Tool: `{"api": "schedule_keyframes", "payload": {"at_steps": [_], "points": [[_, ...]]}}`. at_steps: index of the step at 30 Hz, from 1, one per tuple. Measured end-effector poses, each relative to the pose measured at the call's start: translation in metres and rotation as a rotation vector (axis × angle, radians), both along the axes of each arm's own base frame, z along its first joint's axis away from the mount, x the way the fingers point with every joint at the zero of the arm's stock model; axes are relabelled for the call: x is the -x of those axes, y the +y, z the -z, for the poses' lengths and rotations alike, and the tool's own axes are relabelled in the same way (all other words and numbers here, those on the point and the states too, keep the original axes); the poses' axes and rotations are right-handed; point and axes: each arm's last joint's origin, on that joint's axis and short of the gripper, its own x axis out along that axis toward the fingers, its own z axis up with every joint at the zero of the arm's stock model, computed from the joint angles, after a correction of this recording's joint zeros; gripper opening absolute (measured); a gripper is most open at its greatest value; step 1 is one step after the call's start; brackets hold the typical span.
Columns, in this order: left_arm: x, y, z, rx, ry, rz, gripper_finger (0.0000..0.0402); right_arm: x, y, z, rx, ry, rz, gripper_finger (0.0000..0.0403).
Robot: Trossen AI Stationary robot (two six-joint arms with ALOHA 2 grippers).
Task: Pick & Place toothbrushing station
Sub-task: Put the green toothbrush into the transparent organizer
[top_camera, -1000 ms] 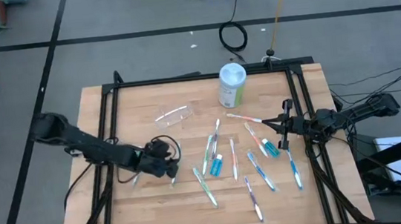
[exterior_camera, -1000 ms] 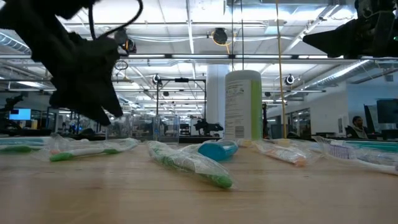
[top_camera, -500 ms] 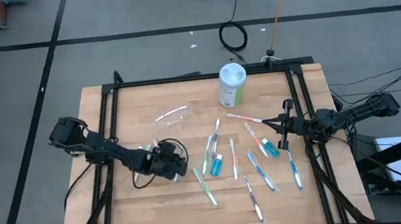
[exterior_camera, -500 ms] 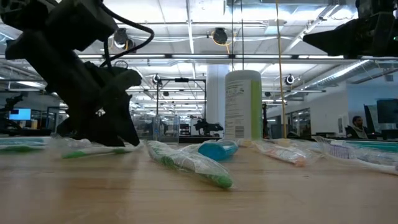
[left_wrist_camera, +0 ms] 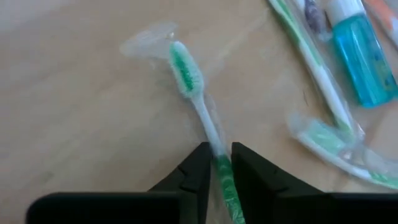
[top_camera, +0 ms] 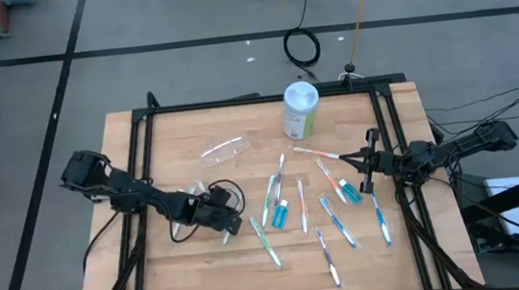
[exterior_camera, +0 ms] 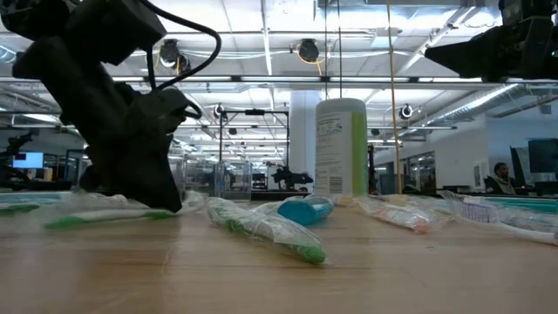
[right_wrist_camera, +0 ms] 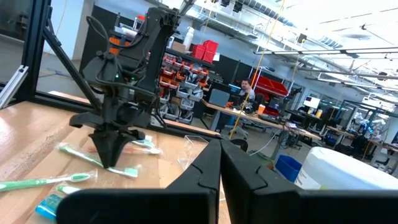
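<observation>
A green-and-white toothbrush (left_wrist_camera: 186, 71) in a clear wrapper lies flat on the wooden table; in the low view it shows as (exterior_camera: 105, 215). My left gripper (left_wrist_camera: 217, 167) stands down on it at the table's left middle (top_camera: 222, 226), shut on its handle. The clear cup (top_camera: 226, 149) lies on its side farther back. Several more toothbrushes (top_camera: 274, 190) and small teal tubes (top_camera: 280, 215) lie scattered over the middle of the table. My right gripper (top_camera: 370, 164) hangs shut with nothing in it above the right side. My left gripper pinches the toothbrush's handle (left_wrist_camera: 219, 163) between its two fingers, just below the thin white neck where the green begins. The fingers come from above, pointing down, and lie across the handle. The toothbrush lies flat on the table, its bristle head pointing away from the fingers.
A pale-green canister (top_camera: 300, 110) with a white lid stands upright at the far middle. A black frame (top_camera: 142, 128) borders the tabletop. Bare wood lies along the near left and the far left of the table.
My left gripper has come down from above the table onto the green toothbrush, shifting a little toward the table's near edge, and its fingers have drawn together around the handle.
</observation>
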Motion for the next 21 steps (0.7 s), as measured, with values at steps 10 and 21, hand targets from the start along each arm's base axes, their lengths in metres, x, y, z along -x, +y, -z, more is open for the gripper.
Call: {"api": "schedule_keyframes", "payload": {"at_steps": [10,21], "points": [[0.005,-0.019,0.0,0.046,-0.005,0.065,0.001,0.0,0.0,0.0,0.0,0.0,0.0,0.0004],[0.006,-0.034,-0.007,-0.023,-0.07,0.025,0.0001,0.0,0.0,0.0,0.0,0.001,0.0,0.0004]]}}
